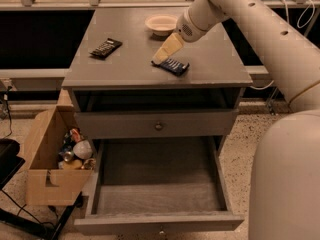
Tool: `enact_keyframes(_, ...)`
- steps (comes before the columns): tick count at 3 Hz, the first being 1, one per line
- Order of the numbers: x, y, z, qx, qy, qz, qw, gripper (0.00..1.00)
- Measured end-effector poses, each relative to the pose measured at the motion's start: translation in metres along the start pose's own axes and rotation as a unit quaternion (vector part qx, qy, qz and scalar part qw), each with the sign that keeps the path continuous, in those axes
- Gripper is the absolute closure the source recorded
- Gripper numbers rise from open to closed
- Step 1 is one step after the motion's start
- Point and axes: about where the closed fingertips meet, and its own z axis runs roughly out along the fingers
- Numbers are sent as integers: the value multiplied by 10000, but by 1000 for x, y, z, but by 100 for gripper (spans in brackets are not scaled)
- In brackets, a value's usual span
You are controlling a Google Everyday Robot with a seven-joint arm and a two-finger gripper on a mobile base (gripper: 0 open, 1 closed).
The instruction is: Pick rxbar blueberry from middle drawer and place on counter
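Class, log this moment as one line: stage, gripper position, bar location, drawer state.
stage: placing | gripper: low over counter, at rxbar blueberry | bar: lying flat on counter | middle drawer: open, empty

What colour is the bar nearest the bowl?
The rxbar blueberry is dark navy with pale markings, clearest in the camera view; the pincer hangs close over it.

No print is legible on the rxbar blueberry (172, 66) below the pincer (159, 59), nor elsewhere.
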Motion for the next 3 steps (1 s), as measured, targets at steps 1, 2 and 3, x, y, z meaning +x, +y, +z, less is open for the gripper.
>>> enact_keyframes(1,-12,12,-53,100,-626,143,9979,0)
enact_keyframes(2,-28,55,-109,246,-1410,147,9896,0)
enact_keyframes(3,-35,107,-136,291,-2006,197,9790,0)
